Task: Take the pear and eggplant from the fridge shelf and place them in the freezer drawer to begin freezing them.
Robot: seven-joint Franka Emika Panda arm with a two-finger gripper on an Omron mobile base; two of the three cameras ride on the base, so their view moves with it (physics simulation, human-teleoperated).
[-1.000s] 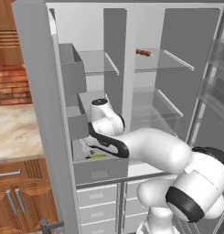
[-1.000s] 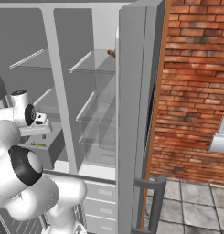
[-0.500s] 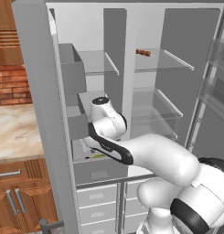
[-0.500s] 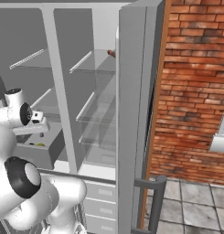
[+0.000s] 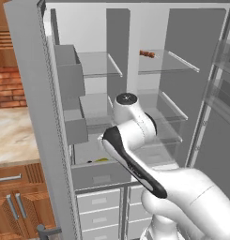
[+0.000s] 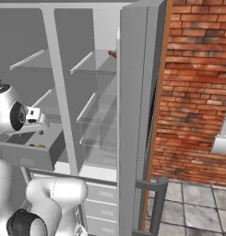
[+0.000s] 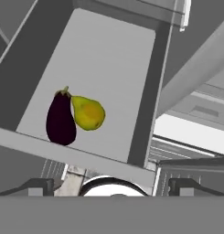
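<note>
- Two dark fingertips (image 7: 38,186) of the gripper (image 7: 113,186) stood spread as wide as they go, with nothing between them; the hand hung above the open freezer drawer (image 7: 77,157), looking down into it.
- Both task items lay ahead of and below the hand on the drawer floor: the eggplant (image 7: 61,119) close to the near wall and the pear (image 7: 88,113) touching its side, stem ends together.
- Judged from that, the placing looked done and the step in hand was getting clear. The safe way out was straight back along the hand's own axis, jaws kept apart, so that neither finger clipped the near drawer wall or nudged the fruit.
- Rolling was the risk: the pear was rounded and bulbous, smooth yellow-green with a faint orange blush, and probably shifts at a light knock; the eggplant, elongated and glossy near-black purple under a green cap, lay steadier on its long side.
- Flat matte grey panels made up the drawer, hard and square-edged, its front carrying a small recessed handle (image 5: 101,178) in the left base view.
- Farther from the hand, thin clear shelves (image 5: 95,63) rose above, one bearing a reddish-brown skewer-like item (image 5: 147,54), best left alone.
</note>
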